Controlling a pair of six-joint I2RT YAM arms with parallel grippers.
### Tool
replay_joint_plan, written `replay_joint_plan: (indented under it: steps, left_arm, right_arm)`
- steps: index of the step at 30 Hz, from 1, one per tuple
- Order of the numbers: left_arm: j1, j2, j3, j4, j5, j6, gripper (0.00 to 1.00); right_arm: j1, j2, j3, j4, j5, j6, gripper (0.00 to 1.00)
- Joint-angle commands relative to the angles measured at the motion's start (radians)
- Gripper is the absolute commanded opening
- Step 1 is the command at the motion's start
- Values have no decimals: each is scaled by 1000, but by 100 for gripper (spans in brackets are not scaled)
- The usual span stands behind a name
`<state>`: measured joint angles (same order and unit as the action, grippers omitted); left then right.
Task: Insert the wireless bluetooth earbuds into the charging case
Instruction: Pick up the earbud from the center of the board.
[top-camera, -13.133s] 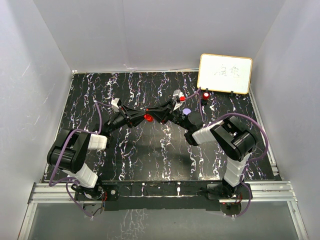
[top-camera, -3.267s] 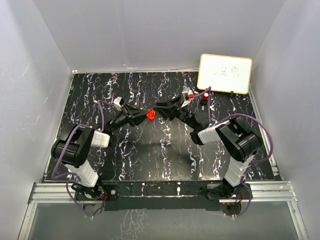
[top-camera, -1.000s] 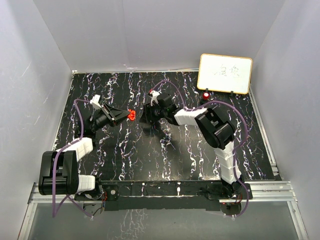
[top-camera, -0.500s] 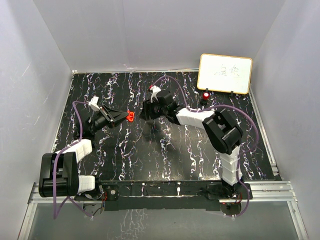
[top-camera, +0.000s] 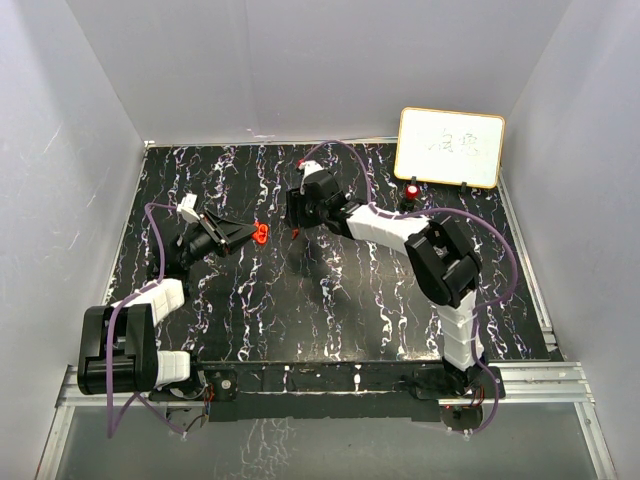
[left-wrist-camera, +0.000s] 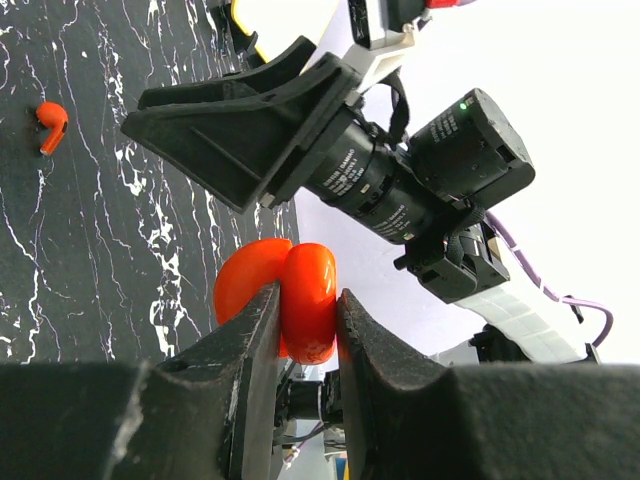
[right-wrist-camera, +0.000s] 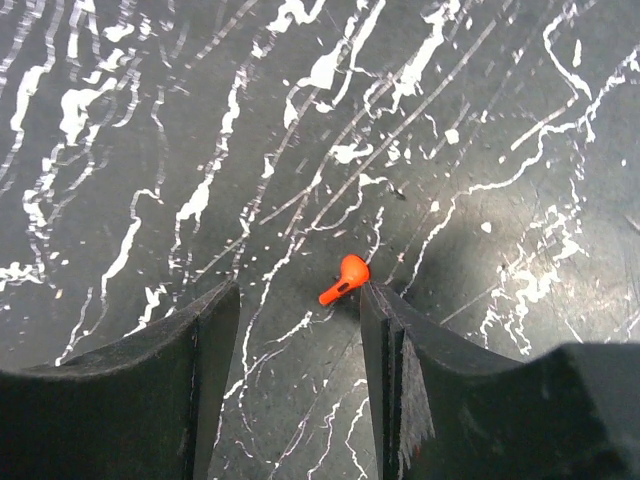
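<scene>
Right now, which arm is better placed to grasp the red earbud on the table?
Right: the right pincer hangs open at the red earbud; the left pincer is shut on the red case.

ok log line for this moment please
left gripper: shut on red case | right gripper: open over red earbud on table | earbud: not yet gripped or in case

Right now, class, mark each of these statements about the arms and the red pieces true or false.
1. The left gripper is shut on a red charging case. True.
2. The right gripper is clamped on a red earbud. False: it is open, and the earbud lies on the table.
3. A whiteboard stands at the table's far right corner. True.
4. The red earbud sits inside the charging case. False: it lies on the table, apart from the case.
</scene>
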<state>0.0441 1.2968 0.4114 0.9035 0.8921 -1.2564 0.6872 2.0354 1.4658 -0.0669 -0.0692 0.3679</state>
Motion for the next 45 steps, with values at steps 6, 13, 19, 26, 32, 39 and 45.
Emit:
replay_joint_plan:
  steps: [6, 13, 19, 26, 32, 39, 45]
  left_arm:
    - [7, -52, 10, 5, 16, -8, 0]
    - [10, -51, 9, 19, 22, -16, 0]
    - [11, -47, 2, 31, 27, -20, 0]
    - [16, -28, -3, 58, 34, -27, 0]
    - [19, -15, -4, 72, 37, -34, 0]
    - [20, -11, -6, 80, 38, -35, 0]
    - [21, -11, -11, 86, 38, -37, 0]
  right_arm:
    - [26, 75, 140, -172, 143, 110, 50]
    - [31, 124, 181, -204, 179, 153, 50]
    - [30, 159, 205, -216, 186, 169, 47]
    - [31, 182, 222, -223, 180, 178, 43]
    - [31, 196, 238, -233, 172, 180, 37]
    - [31, 201, 244, -247, 168, 180, 32]
    - [30, 210, 252, -260, 164, 174, 30]
